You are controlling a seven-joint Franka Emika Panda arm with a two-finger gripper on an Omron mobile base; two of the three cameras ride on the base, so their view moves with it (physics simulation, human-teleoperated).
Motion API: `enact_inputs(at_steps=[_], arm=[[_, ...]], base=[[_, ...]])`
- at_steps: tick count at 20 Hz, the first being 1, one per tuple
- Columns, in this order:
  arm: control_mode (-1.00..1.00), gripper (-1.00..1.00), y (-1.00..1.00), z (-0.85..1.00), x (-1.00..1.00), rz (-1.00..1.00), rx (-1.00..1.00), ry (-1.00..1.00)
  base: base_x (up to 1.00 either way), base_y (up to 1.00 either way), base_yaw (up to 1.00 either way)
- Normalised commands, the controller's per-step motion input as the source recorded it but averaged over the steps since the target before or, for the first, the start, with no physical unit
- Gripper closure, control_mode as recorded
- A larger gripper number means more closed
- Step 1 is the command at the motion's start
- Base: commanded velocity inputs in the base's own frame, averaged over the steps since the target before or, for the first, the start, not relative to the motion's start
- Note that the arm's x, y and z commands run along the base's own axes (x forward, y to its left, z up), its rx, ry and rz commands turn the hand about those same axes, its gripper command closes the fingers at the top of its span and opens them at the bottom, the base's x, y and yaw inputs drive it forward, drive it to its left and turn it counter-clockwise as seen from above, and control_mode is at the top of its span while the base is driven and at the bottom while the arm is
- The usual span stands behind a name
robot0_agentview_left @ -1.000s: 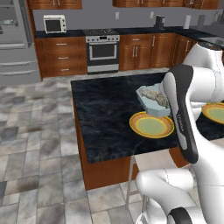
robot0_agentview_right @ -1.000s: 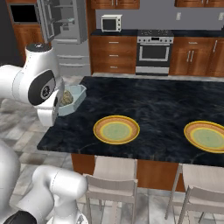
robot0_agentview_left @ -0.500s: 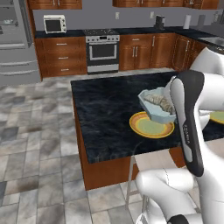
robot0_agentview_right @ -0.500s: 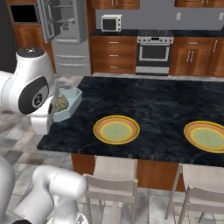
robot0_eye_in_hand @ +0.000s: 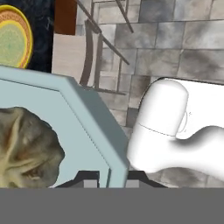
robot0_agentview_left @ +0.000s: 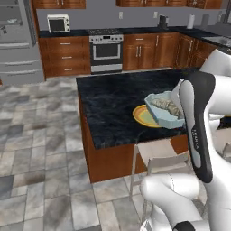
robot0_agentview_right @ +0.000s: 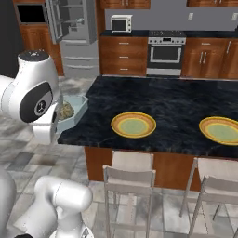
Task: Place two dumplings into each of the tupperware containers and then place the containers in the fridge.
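container [robot0_agentview_left: 163, 114]: pale blue shallow tray, oblong with cut corners, flared rim. it is lifted off the table [robot0_agentview_left: 113, 103], carried by the arm. in the left base view it hangs over the table, in front of a yellow plate [robot0_agentview_left: 143, 116] with an orange rim, and partly covers it. in the right base view the same container [robot0_agentview_right: 72, 113] sits just past the table's left end, beside the white arm.

contents: lumpy beige-grey crinkled dumplings [robot0_agentview_left: 168, 108] lie inside. in the right base view one dumpling [robot0_agentview_right: 65, 111] shows above the wall. in the hand view a dumpling [robot0_eye_in_hand: 24, 151] lies on the tray floor, close to the near wall. the exact count cannot be told.

orientation: the container looks tilted, the rim not level with the table, open side up and leaning toward the camera in the left base view. long axis runs roughly along the table's near edge there, one end hidden by the arm.

jaws [robot0_eye_in_hand: 111, 180]: nearly shut, pinched on the container's rim; the wall edge passes between the two dark tips in the hand view.

surroundings: a second yellow plate [robot0_agentview_right: 221, 130] lies on the table, well apart from the first. the fridge [robot0_agentview_right: 69, 32] stands at the back left in the right base view, with a door open. stools [robot0_agentview_right: 130, 186] stand at the table's near side.
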Motion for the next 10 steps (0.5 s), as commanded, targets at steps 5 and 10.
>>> enact_inputs(at_steps=[5,10], arm=[[1.00,1.00,0.00,0.00,0.00,0.00,0.00,0.00],[1.00,1.00,0.00,0.00,0.00,0.00,0.00,0.00]], base=[[-0.51,1.00,0.03],[0.03,1.00,0.01]])
